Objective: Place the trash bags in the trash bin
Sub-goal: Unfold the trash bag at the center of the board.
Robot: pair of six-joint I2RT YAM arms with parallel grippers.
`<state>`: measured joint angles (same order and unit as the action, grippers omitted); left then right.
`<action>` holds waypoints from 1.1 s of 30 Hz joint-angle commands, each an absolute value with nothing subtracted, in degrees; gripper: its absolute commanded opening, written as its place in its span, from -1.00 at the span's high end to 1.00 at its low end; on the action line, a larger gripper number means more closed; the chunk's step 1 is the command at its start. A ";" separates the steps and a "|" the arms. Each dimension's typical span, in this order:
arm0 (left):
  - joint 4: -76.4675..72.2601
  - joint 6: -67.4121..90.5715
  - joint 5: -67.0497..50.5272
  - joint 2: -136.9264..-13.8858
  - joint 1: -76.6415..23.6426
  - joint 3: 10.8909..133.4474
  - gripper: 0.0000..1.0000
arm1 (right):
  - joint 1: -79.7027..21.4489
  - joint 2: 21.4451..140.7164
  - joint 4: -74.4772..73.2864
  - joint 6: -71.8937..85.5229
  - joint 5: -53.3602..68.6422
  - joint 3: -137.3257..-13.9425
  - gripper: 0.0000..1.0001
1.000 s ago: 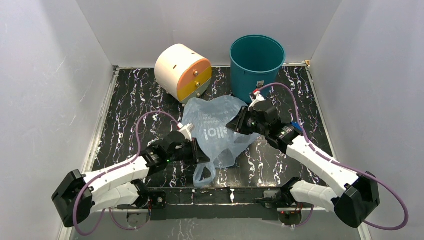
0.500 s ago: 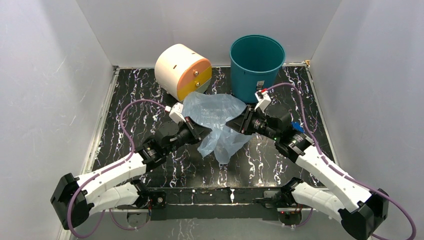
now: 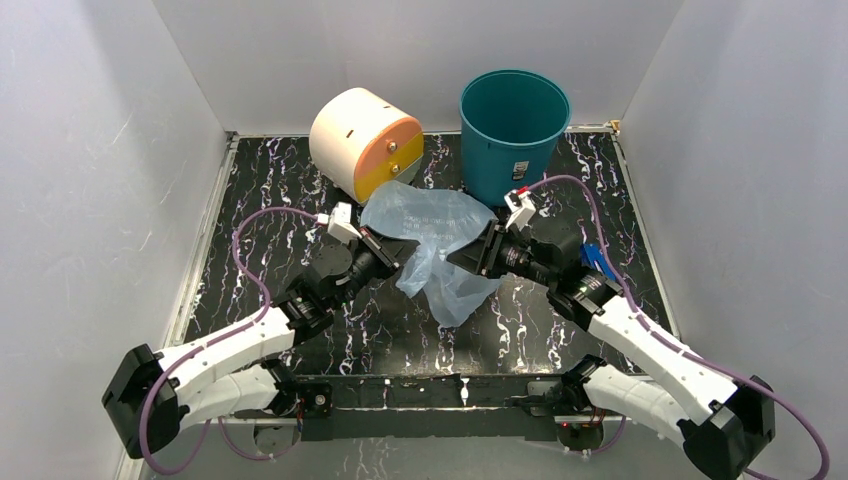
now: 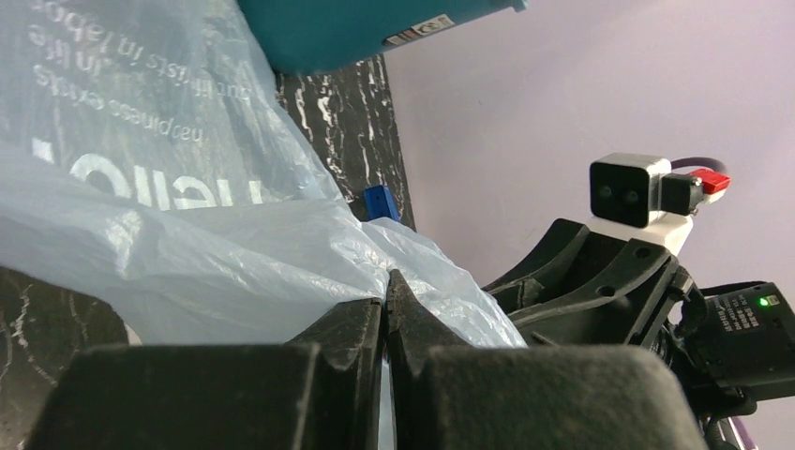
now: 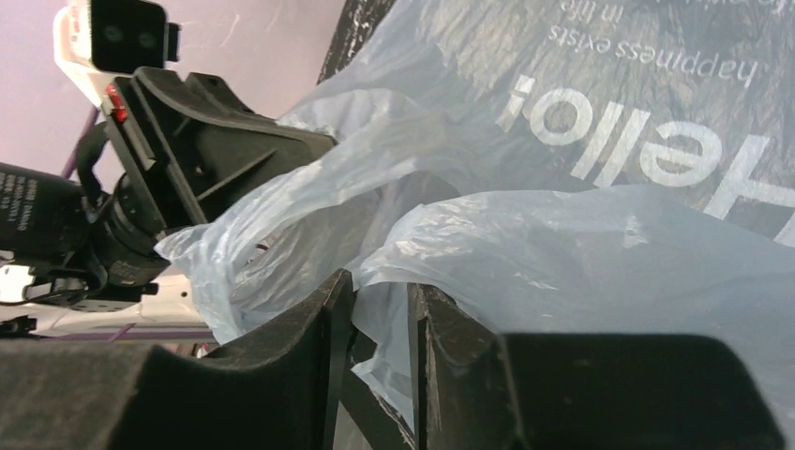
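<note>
The pale blue trash bag (image 3: 432, 232) with white "Hello" lettering hangs bunched between my two grippers, above the table and just in front of the teal trash bin (image 3: 513, 130). My left gripper (image 3: 393, 250) is shut on the bag's left side; in the left wrist view its jaws (image 4: 385, 283) pinch the film (image 4: 187, 234) tight. My right gripper (image 3: 470, 256) is partly open on the bag's right side; in the right wrist view a fold of bag (image 5: 562, 206) sits between its narrowly parted jaws (image 5: 380, 286). The bin's base (image 4: 356, 28) shows in the left wrist view.
A cream and orange drum-shaped box (image 3: 365, 143) lies left of the bin at the back. A small dark blue flat object (image 3: 592, 257) lies on the black marbled table (image 3: 270, 200) behind the right arm, also in the left wrist view (image 4: 379, 202). White walls enclose three sides.
The left gripper has lifted its side of the bag and carried it back toward the bin. The bag still hangs between the grippers; the left arm reached forward.
</note>
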<state>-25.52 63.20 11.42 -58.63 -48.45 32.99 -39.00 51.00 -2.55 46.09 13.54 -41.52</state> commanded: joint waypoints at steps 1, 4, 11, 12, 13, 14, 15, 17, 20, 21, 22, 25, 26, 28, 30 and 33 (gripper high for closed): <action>-25.90 64.03 16.49 -55.50 -47.91 31.72 1.00 | -38.85 52.68 3.06 48.17 13.46 -40.06 0.22; -25.37 64.04 16.59 -55.33 -47.91 31.45 1.00 | -38.86 54.17 2.21 48.68 14.10 -39.51 0.13; -26.55 65.33 15.58 -56.56 -47.95 30.28 1.00 | -38.85 56.45 3.71 49.16 20.50 -36.64 -0.02; -26.71 65.44 15.34 -56.74 -47.95 30.32 1.00 | -38.94 56.91 5.09 49.67 21.39 -36.15 -0.06; -26.97 65.47 15.18 -56.85 -47.97 30.24 1.00 | -39.13 57.41 5.83 49.96 21.11 -35.82 -0.11; -27.27 65.43 14.98 -57.01 -47.94 30.24 1.00 | -39.44 57.81 5.01 49.97 19.52 -36.01 -0.14; -27.26 65.40 14.80 -57.16 -47.95 30.36 1.00 | -39.86 58.05 3.85 49.39 17.50 -36.30 -0.15; -26.99 65.30 14.31 -57.37 -47.90 30.71 1.00 | -41.33 58.03 1.55 48.36 12.31 -36.93 -0.15; -27.33 65.46 14.06 -57.48 -47.91 30.47 1.00 | -45.98 57.98 1.41 47.72 2.61 -36.55 -0.14; -27.63 65.59 14.08 -57.48 -47.91 30.37 1.00 | -48.74 58.32 1.71 47.00 -1.48 -36.48 -0.13; -27.68 65.65 14.08 -57.48 -47.91 30.45 1.00 | -51.67 58.94 1.28 46.79 -6.47 -36.64 -0.12; -27.04 65.51 13.83 -57.48 -47.92 30.77 1.00 | -61.23 60.37 -3.63 49.13 -26.27 -37.54 -0.11; -26.95 65.39 13.74 -57.41 -47.97 30.84 1.00 | -63.30 60.71 -4.97 50.33 -31.07 -37.48 -0.08; -26.50 65.24 13.70 -57.26 -47.91 31.00 1.00 | -65.15 61.69 -7.21 52.78 -35.74 -37.85 -0.05; -26.19 65.02 13.64 -57.26 -47.92 31.19 1.00 | -66.00 63.81 -8.25 53.06 -37.61 -38.40 -0.03; -26.41 64.98 13.38 -57.32 -47.94 31.27 1.00 | -66.31 65.56 -10.38 54.90 -40.04 -39.08 0.14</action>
